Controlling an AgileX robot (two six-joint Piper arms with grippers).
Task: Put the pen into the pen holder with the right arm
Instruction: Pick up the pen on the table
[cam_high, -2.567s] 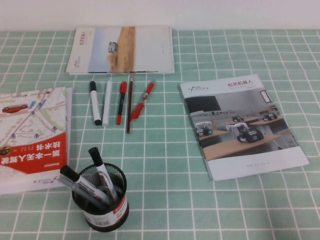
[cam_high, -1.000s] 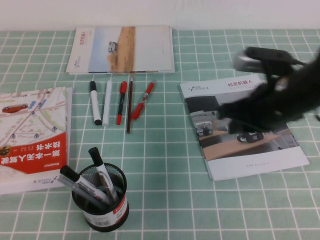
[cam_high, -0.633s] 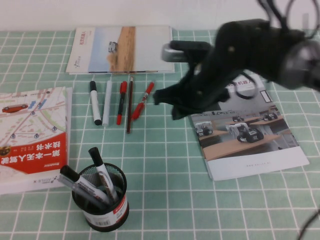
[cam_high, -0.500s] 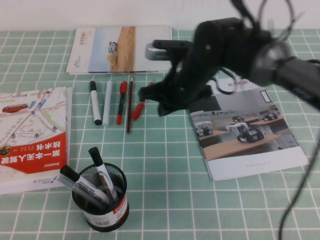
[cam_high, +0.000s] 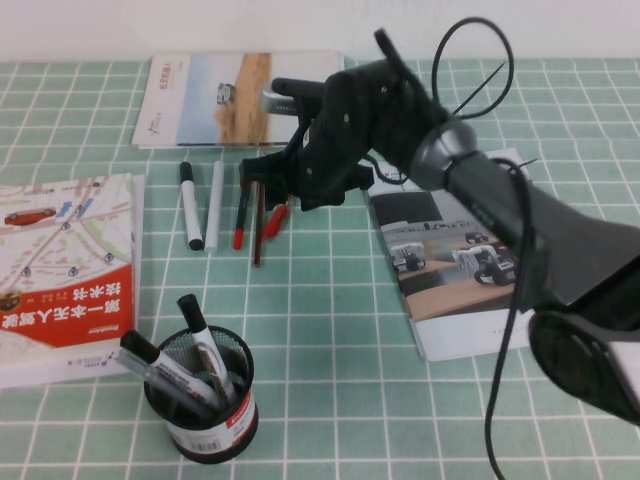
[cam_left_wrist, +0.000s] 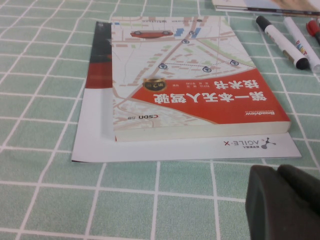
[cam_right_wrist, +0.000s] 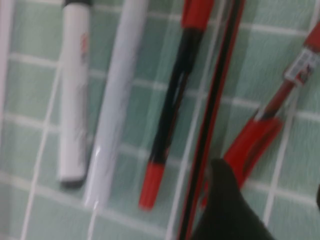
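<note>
The jaws of the right gripper (cam_high: 262, 180) stand apart and hold nothing: the right wrist view shows one dark fingertip (cam_right_wrist: 226, 200) low over the row of pens and only the edge of the other at the far side, with open tablecloth between them. The pen (cam_high: 276, 216), the slim red ballpoint, lies flat on the green checked tablecloth (cam_high: 330, 330) at the end of that row nearest the robot brochure (cam_high: 490, 255), just beside the thin dark pencil (cam_high: 259, 228) and well apart from the pen holder (cam_high: 200, 395). So I judge the task barely begun: the reach is made, while the grasp, the carry and the drop into the holder are all left to do. Relative to the jaws, the pen runs through the gap, its red clip end just beside the visible fingertip, and the pencil and the red-capped black pen (cam_right_wrist: 170, 120) lie close on that finger's other side (a crowded spot, so the closing could catch the pencil too). The holder already has black-capped markers (cam_high: 170, 375) standing in it. The left gripper (cam_left_wrist: 287, 202) hangs beside the red-covered book (cam_left_wrist: 195, 95), far from the pen, and it is closed.
</note>
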